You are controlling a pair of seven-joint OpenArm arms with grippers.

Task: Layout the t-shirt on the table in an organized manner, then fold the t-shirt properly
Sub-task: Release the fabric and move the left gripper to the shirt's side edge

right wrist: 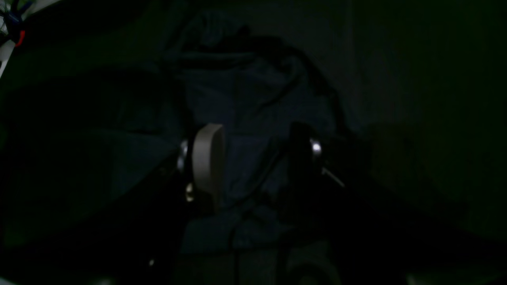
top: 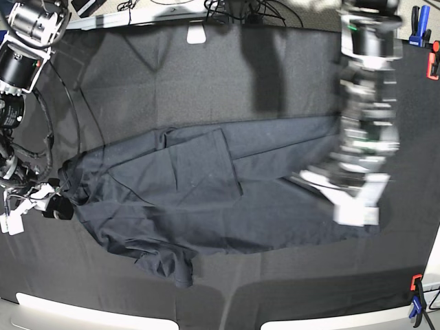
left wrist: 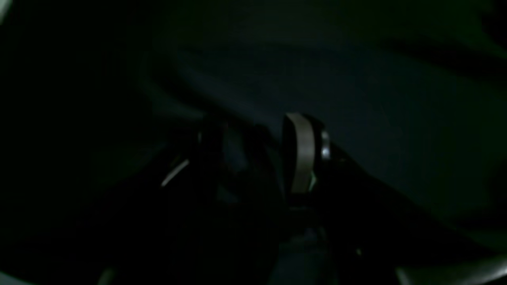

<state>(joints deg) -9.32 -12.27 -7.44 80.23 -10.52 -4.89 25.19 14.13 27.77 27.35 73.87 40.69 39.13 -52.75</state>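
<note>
The dark t-shirt [top: 206,199] lies spread sideways across the black-clothed table [top: 206,82], creased, with a flap folded over its middle and a bunched sleeve at the front. My right gripper [top: 58,205] is at the shirt's left edge. In the right wrist view my right gripper [right wrist: 253,156] has its jaws apart, well above the t-shirt [right wrist: 245,103]. My left gripper [top: 357,212] is motion-blurred over the shirt's right edge. In the very dark left wrist view the left gripper [left wrist: 255,154] also stands open, low over dark cloth.
Red and blue clamps [top: 433,65] hold the cloth at the far right corner, and another clamp [top: 416,289] at the near right. A small white object [top: 196,34] and cables lie at the back edge. The right arm's cables [top: 27,158] hang at the left.
</note>
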